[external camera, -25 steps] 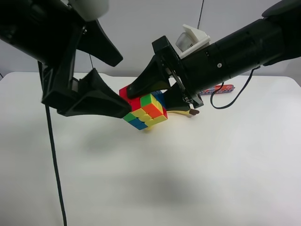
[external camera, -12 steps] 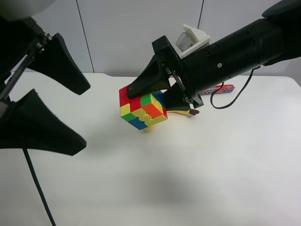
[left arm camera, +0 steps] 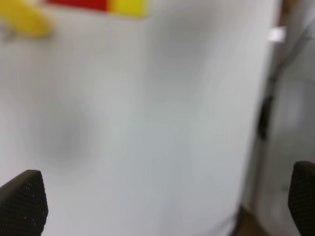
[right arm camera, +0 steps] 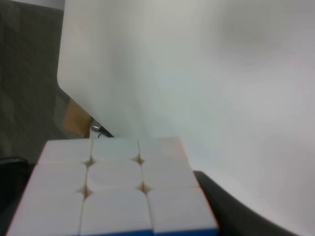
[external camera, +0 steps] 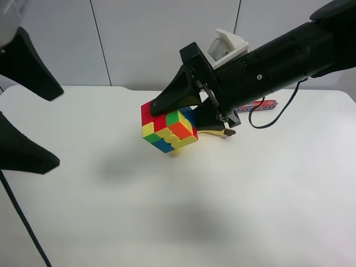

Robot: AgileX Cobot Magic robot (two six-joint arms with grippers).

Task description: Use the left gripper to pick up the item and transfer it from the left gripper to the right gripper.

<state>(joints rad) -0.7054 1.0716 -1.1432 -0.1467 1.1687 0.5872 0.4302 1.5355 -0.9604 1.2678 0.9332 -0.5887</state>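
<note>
Table [external camera: 167, 222]: white, bare across the near half.
Cube [external camera: 168, 129]: in the exterior high view, just off the table's centre toward 11 o'clock; held up and tilted, one corner down, with red, green, orange, yellow and blue squares showing.
Right gripper [external camera: 177, 114]: reaches in from 2 o'clock and is clenched on the cube, one jaw over its top, the other behind it. Its wrist view shows a pale, washed-out cube face close up.
Left gripper [external camera: 58, 128]: at the 9 o'clock edge, jaws spread wide and holding nothing, well apart from the cube.
Banana [external camera: 216, 132]: at the cube's 3 o'clock, mostly hidden behind the cube and right gripper.
Stick [external camera: 258, 104]: at the cube's 2 o'clock, beyond the right arm, partly hidden.
</note>
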